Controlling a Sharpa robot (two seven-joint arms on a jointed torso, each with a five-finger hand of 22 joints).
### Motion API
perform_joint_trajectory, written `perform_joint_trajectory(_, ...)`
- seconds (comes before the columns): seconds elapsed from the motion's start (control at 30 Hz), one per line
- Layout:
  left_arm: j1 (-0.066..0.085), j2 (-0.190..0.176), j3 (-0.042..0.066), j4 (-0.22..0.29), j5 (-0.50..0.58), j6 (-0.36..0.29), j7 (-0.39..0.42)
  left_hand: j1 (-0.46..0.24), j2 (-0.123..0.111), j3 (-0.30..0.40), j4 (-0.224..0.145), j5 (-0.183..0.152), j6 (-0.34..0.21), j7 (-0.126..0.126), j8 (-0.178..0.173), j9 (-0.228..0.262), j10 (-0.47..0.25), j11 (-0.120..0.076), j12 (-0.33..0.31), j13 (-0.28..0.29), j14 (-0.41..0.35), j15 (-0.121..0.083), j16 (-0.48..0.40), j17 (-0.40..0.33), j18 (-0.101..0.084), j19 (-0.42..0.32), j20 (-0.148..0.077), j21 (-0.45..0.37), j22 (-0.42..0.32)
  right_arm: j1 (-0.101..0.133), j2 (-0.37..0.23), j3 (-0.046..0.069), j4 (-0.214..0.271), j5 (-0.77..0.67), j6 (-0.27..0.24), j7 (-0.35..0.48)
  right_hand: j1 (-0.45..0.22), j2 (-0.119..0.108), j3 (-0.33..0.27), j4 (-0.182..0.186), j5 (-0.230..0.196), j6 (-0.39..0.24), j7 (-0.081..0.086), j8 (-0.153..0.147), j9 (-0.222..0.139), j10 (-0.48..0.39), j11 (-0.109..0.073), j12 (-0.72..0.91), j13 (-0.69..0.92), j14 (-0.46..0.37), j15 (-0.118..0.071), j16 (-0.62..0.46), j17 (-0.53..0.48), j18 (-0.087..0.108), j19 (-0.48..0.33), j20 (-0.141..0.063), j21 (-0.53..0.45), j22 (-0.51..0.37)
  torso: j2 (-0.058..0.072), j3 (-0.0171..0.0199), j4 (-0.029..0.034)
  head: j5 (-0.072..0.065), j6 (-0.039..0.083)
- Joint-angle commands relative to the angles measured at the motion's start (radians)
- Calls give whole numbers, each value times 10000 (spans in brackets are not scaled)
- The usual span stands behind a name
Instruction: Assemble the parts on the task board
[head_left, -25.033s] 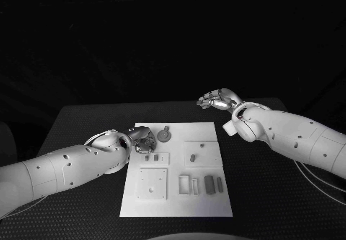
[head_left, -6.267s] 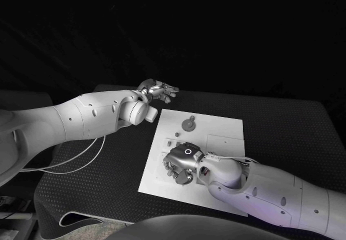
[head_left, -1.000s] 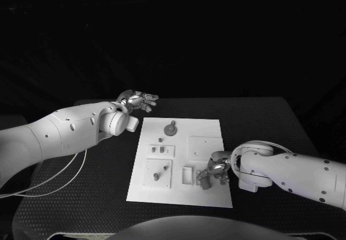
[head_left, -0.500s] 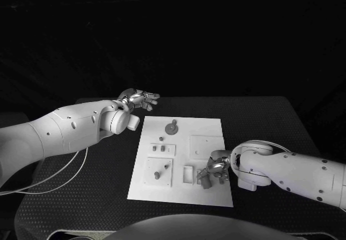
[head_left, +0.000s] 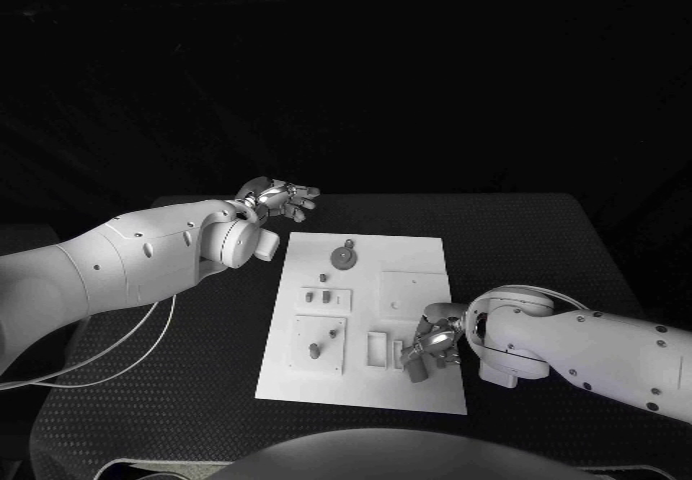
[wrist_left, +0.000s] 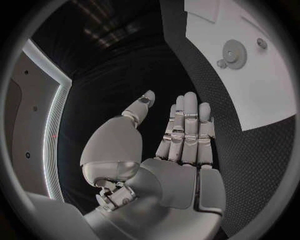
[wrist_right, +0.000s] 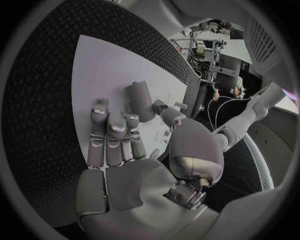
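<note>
Right hand on the board's near right corner; left hand raised clear.

The right silver hand (head_left: 434, 345) rests over the near right part of the flat white rectangular task board (head_left: 411, 255), its fingers pinching a small grey cylindrical part (wrist_right: 141, 101). The left silver hand (head_left: 277, 199) hovers beyond the board's far left corner above the black desk (head_left: 534, 240), fingers apart, holding nothing.

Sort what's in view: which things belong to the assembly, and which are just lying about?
Job:
task board
gear-shaped part
dark part at the right hand
left hand, raised off the board

Lying about:
black table
</note>
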Motion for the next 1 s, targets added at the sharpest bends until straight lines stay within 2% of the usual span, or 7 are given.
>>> perform_joint_trajectory(0.03,7,9,6,29,45,97,48,-121,11,-1,45,-47,-54,-20,37,-17,-60,-4,-17,-15,1,43,-43,13,-36,-38,-316,-38,16,5,-45,-32,50,-120,-17,-58,176,294,657,-587,53,155,65,71,86,79,-10,18,-14,24,-47,65,-17,417,-4,60,48,1,1,-14,-7,-4,27)
perform_joint_trajectory(0.23,8,-7,6,26,45,89,38,-134,21,0,59,-50,-52,-22,42,-20,-62,-3,-15,-16,3,43,-43,19,-34,-37,-316,-40,21,98,-161,-31,172,-21,-49,-43,58,242,666,-581,81,201,49,79,91,113,-25,25,-34,46,-60,82,-31,417,14,59,79,-8,7,1,0,-5,59)
perform_joint_trajectory(0.43,8,-18,5,27,45,86,19,-141,21,-2,65,-52,-52,-22,44,-22,-64,-3,-15,-16,3,43,-44,22,-34,-37,-315,-42,23,225,-317,-28,374,465,-195,20,-60,182,655,-544,52,239,37,82,94,141,-38,27,-53,62,-72,92,-47,417,31,54,102,-23,1,-8,-5,4,75)
perform_joint_trajectory(0.63,8,3,5,23,45,96,10,-154,23,-4,76,-55,-54,-22,46,-24,-68,-2,-14,-17,2,44,-46,26,-33,-36,-314,-43,26,500,-405,-7,521,1066,-220,-6,-157,117,638,-498,5,265,26,81,95,162,-49,30,-67,76,-83,104,-58,417,45,44,120,-38,9,-3,-9,3,81)
perform_joint_trajectory(0.77,9,1,5,22,45,100,-1,-291,58,-20,202,-57,-69,-16,52,-42,-84,2,-11,-21,0,47,-58,48,-31,-37,-310,-62,40,644,-311,-7,464,1489,-280,-112,-152,109,625,-542,46,275,20,81,98,167,-55,33,-72,79,-90,110,-62,417,49,32,132,-43,6,1,3,-15,120)
perform_joint_trajectory(0.9,11,5,5,22,45,87,-21,-302,55,-21,212,-57,-71,-17,53,-45,-87,2,-11,-22,-1,47,-60,52,-29,-39,-310,-65,43,667,-145,-7,345,1918,-38,-273,-204,104,570,-559,77,300,13,87,103,172,-62,38,-75,84,-96,122,-65,417,58,25,148,-50,11,-5,-7,-9,131)
perform_joint_trajectory(1.0,15,8,5,49,45,80,-35,-304,53,-21,214,-57,-72,-17,53,-46,-87,2,-11,-22,-1,47,-60,52,-29,-39,-310,-66,43,691,-8,-8,217,2259,-119,-347,-260,110,538,-535,79,292,14,78,100,162,-58,32,-79,77,-94,120,-69,417,52,27,148,-56,15,-17,14,-56,158)
